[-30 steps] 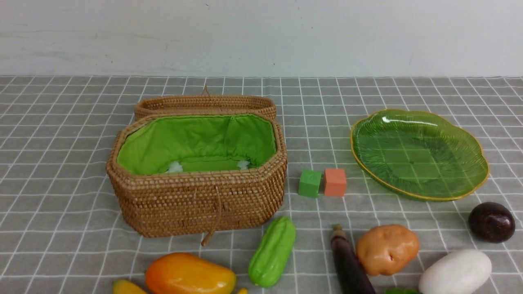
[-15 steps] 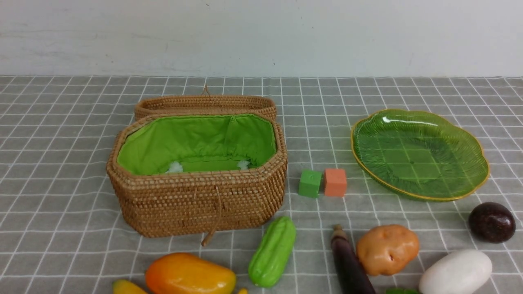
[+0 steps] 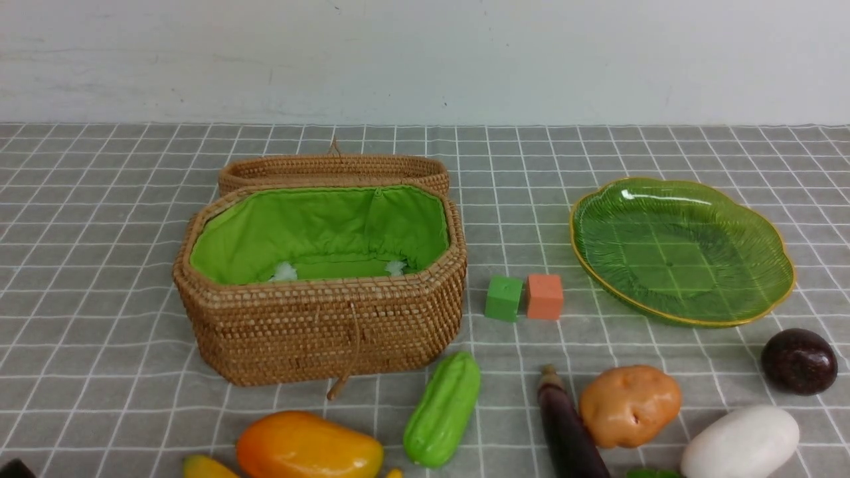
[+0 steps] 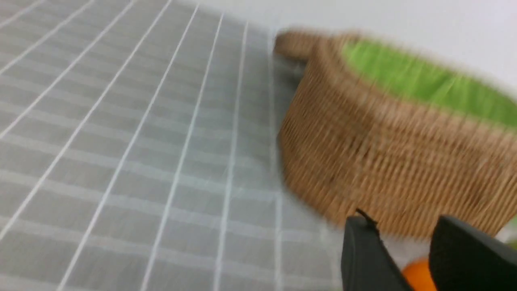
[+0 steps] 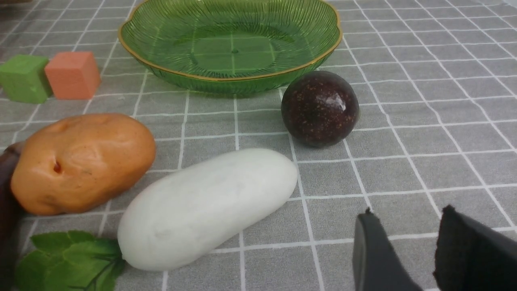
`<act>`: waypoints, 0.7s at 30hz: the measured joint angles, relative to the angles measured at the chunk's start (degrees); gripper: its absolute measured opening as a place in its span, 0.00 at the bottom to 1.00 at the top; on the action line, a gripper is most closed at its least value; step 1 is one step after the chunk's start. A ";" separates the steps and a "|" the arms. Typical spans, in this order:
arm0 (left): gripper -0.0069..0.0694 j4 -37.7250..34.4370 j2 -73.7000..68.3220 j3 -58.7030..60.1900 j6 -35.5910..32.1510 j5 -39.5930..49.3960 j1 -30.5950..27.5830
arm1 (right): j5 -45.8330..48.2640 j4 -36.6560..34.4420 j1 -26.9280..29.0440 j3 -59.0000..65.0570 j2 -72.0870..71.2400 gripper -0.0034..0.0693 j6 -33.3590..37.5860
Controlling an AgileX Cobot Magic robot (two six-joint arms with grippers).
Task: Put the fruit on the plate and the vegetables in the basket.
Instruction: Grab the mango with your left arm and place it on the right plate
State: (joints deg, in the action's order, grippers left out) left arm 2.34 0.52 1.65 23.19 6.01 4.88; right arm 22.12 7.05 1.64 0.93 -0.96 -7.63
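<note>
Both empty, my left claw (image 4: 404,222) and right claw (image 5: 408,214) gape; a glancing pinch could roll the maroon fruit (image 5: 320,108).

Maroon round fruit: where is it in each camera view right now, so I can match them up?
Front view: the maroon round fruit is at the far right, just nearer the camera than the green plate.
Left wrist view: not in it.
Right wrist view: the maroon round fruit sits between the green plate and the white vegetable.
Shared landmark: the green plate, in the front and right wrist views.
</note>
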 joint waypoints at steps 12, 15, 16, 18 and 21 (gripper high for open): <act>0.40 -7.69 -3.54 -19.68 3.42 -4.40 0.00 | 0.00 0.00 0.00 0.00 0.00 0.38 0.00; 0.40 -7.64 -9.92 -30.04 3.42 5.07 0.00 | 0.00 0.00 0.00 0.00 0.00 0.38 0.00; 0.40 -7.53 -12.19 -32.88 3.42 9.52 0.00 | 0.00 0.00 0.00 0.00 0.00 0.38 0.00; 0.40 -6.93 -19.40 -40.16 3.42 19.18 0.00 | 0.00 0.00 0.00 0.00 0.00 0.38 0.00; 0.40 -4.58 -25.88 -44.28 3.42 26.98 0.00 | 0.00 0.00 0.00 0.00 0.00 0.38 0.00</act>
State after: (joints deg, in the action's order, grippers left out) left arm -2.24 -25.37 -42.63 26.62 32.99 4.88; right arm 22.12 7.05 1.64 0.93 -0.96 -7.63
